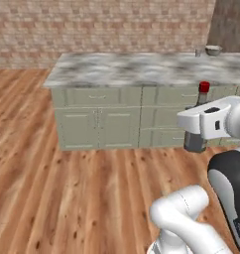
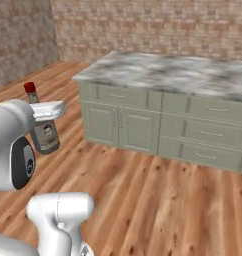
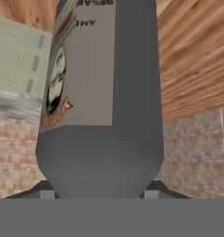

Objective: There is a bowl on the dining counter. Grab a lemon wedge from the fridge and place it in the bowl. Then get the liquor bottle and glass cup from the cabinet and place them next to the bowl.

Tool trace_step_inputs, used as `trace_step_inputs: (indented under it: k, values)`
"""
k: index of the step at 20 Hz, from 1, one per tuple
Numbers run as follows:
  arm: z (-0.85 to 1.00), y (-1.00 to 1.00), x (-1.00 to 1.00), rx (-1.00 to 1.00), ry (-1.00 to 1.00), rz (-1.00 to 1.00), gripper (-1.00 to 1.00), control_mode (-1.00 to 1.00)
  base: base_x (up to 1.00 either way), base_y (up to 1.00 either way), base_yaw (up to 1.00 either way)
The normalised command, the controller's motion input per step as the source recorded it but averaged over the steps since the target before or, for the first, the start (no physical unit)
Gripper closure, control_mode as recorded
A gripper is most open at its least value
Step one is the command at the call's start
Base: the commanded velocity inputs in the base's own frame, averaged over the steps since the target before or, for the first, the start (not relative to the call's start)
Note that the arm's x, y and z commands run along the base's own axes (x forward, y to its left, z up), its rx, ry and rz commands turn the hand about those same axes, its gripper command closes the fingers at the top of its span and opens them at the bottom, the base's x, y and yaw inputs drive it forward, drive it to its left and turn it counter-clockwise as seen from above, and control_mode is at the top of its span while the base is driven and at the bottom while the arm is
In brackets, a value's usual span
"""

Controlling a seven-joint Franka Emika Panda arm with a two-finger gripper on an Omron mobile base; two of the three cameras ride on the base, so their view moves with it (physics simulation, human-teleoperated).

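End effector [image 3: 99,194] clamped on liquor bottle [image 3: 102,97], held upright above floor, dining counter [image 1: 142,69] ahead.

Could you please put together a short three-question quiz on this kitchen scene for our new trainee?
1. True or false: the two-finger gripper holds the grey liquor bottle with the red cap.
2. On what does the small metal bowl stand: A) the wooden floor, B) the grey marbled counter, C) a chair?
3. Fill in: the bottle's cap is ____.

Key: 1 true; 2 B; 3 red.
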Motion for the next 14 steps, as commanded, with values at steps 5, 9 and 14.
trace_step_inputs:
  k: [5,9,14]
  values:
    - [0.00,0.00,0.00,0.00,0.00,0.00,1.00,1.00,1.00,0.41,0.34]
    - [0.00,0.00,0.00,0.00,0.00,0.00,1.00,1.00,1.00,0.53,0.28]
    - [0.00,0.00,0.00,0.00,0.00,0.00,1.00,1.00,1.00,0.74,0.24]
